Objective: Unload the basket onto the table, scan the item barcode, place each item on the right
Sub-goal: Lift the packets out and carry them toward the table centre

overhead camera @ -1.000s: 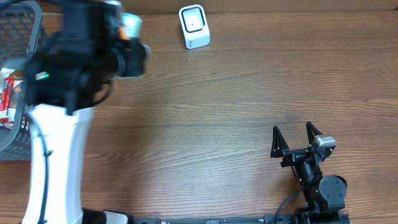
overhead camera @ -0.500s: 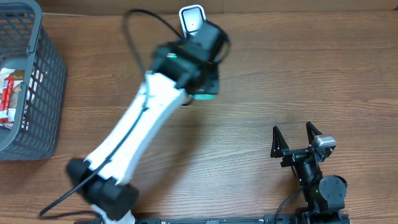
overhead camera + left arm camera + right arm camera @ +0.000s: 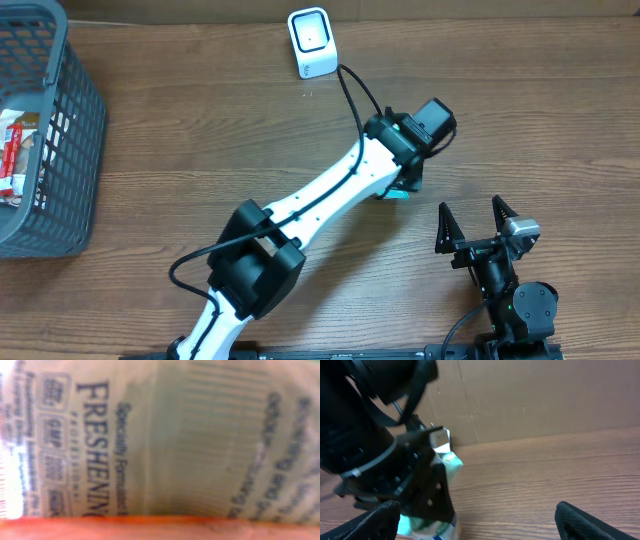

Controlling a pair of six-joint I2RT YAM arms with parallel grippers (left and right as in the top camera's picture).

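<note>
Left gripper [image 3: 408, 182] part-closed on packet [image 3: 399, 196], right of mid-table. Scanner [image 3: 311, 42] far and left of packet, well apart. Right gripper [image 3: 470, 208] wide open, empty, just near-right of packet.

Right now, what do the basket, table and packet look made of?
Basket: dark grey plastic, judging by its moulded lattice walls.
Table: matte wood grain; I cannot tell whether it is solid or laminate.
Packet: printed film, probably plastic; it creases and shines slightly.
</note>
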